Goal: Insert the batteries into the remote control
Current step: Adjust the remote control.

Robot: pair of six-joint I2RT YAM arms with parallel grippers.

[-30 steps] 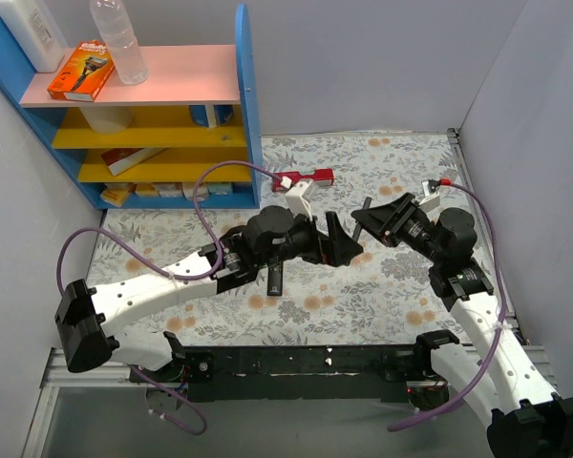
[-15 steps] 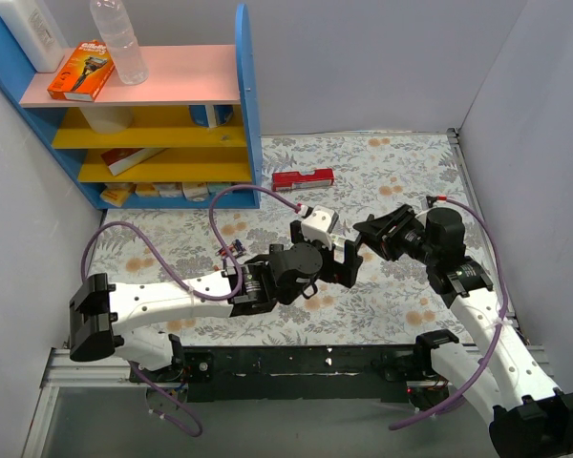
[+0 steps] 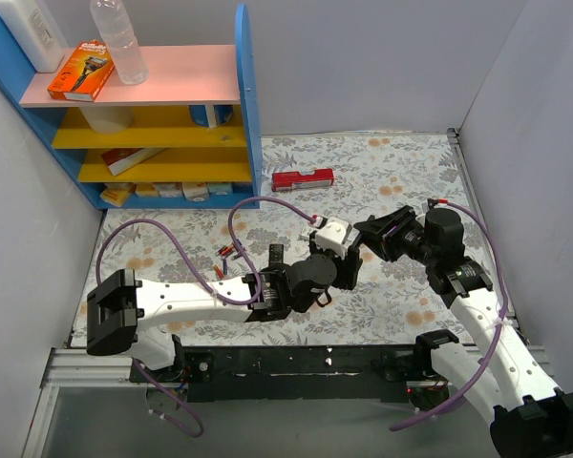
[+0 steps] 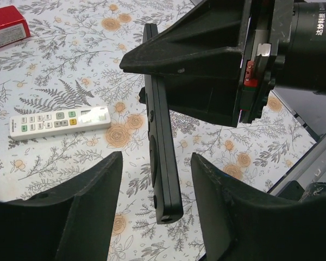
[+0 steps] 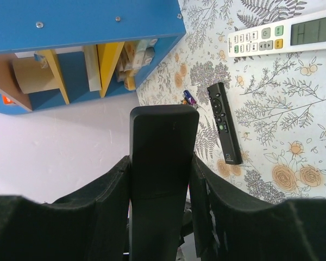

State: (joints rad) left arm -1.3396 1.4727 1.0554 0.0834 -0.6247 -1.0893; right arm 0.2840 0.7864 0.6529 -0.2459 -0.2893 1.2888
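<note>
Matte black, the remote control (image 4: 162,157) is hanging aloft, clamped by the right gripper (image 5: 163,163). The left gripper (image 4: 156,163) is hovering, jaws spread either side of its free end without touching, probably about to grip it and take it over; the batteries (image 3: 226,253) are waiting on the table (image 3: 401,162).

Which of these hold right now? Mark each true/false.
1. The right gripper is shut on the remote control. True.
2. The left gripper is clamped on it too. False: its jaws are open, with the remote control edge-on between them and a gap showing on each side.
3. The white remote lies on the table, buttons up. True.
4. The red box sits on top of the shelf. False: it lies on the table beside the shelf.
</note>
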